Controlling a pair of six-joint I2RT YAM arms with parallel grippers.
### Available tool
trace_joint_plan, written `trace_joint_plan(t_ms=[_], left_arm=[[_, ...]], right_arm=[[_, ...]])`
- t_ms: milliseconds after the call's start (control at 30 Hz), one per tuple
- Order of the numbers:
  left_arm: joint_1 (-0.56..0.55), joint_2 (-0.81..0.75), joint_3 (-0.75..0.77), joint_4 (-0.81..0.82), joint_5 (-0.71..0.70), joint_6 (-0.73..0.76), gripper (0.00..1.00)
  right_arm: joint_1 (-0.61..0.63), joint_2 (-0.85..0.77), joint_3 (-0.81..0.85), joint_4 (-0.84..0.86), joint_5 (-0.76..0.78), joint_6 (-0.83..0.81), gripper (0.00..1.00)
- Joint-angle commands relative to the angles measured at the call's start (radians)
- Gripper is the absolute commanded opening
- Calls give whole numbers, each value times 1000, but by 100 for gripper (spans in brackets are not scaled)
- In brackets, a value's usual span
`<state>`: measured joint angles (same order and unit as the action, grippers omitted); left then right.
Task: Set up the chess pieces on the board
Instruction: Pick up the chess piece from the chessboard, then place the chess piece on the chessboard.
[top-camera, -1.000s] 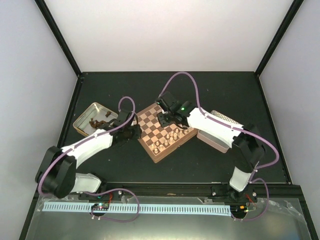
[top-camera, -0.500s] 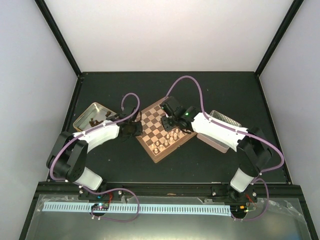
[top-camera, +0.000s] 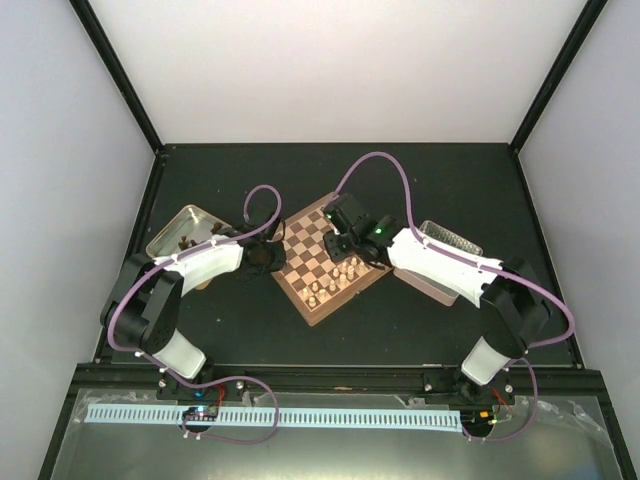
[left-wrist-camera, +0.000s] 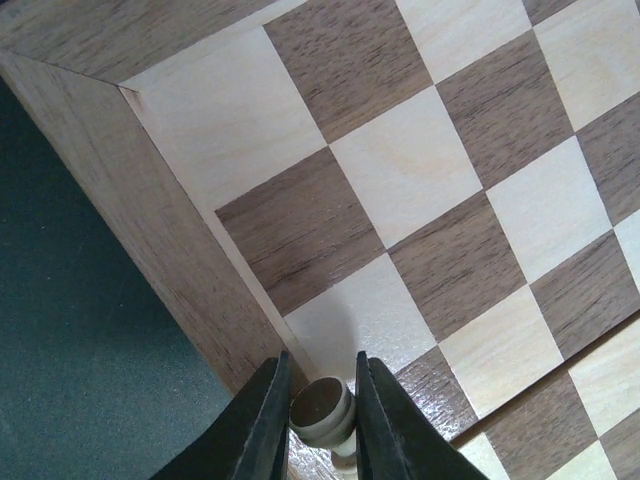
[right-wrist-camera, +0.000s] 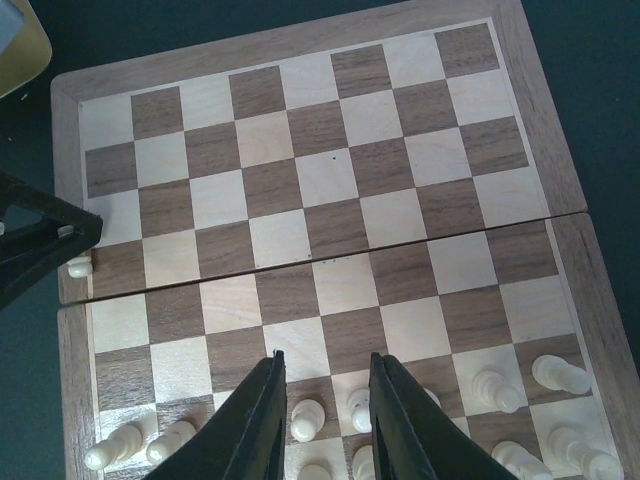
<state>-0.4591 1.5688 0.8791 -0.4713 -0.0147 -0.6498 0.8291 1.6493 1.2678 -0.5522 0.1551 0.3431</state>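
The board (top-camera: 305, 240) lies turned like a diamond at the table's middle, with cream chess pieces (top-camera: 345, 270) standing along its near-right rows. At the board's left rim my left gripper (top-camera: 268, 257) is shut on one cream chess piece (left-wrist-camera: 322, 412). That piece lies on its side with its brown felt base facing the camera, and both fingers of my left gripper (left-wrist-camera: 321, 358) press against it. Above the board (right-wrist-camera: 320, 170) my right gripper (right-wrist-camera: 322, 375) hangs open and holds nothing. Pawns (right-wrist-camera: 305, 420) stand below it.
An open metal tin (top-camera: 180, 235) holding dark pieces sits left of the board. A second tin (top-camera: 445, 245) lies to the right, partly under my right arm. More cream pieces (right-wrist-camera: 490, 385) stand along the board's near rows.
My left gripper has moved right to the board's left rim and narrowed its jaws onto the cream piece. The right gripper has shifted slightly over the pawn rows.
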Motion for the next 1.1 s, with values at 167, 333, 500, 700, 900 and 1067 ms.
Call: trace_joint_plan(t_ms=[167,333,500,700,900,1067], left_arm=[[7,-4,13,-1,50,-19,13],[7,-58,-12,78,150,-56,12],[9,-102,-42,171,291,-140,11],[22,-155,-88,333,556,-294,11],[23,-190,-161,529,733,-494,9],[23,-222,-195,616,769,-592,9]], right_arm=[[-4,-95,-65,131,-37,29,26],[-7,-178,-176,306,-109,61,29],[-17,-252,-279,480,-257,131,40],[-25,-272,-360,565,-373,149,46],[-30,-290,-429,596,-411,159,46],[-28,-264,-421,558,-427,145,46]])
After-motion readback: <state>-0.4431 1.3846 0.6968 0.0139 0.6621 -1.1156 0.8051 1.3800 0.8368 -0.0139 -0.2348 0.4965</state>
